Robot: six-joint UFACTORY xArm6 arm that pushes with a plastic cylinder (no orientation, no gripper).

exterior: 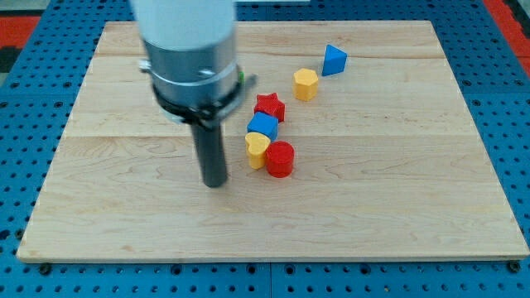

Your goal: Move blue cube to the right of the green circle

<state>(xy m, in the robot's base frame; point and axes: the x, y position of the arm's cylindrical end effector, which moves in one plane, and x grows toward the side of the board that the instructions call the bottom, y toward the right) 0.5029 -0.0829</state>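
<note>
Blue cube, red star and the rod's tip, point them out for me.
blue cube (263, 126): camera view, on its top face.
red star (269, 105): camera view, on its top centre.
my tip (215, 184): camera view, the rod's very end, to the view's left of the blocks.

We see a pale wooden tabletop (397, 199) made of long planks with the grain running from the view's left to its right. Around the tabletop on every side lies a blue panel (507, 124) dotted with rows of small holes. Beyond the tabletop's upper corners we see red patches (29, 21). The light is even and soft.
</note>
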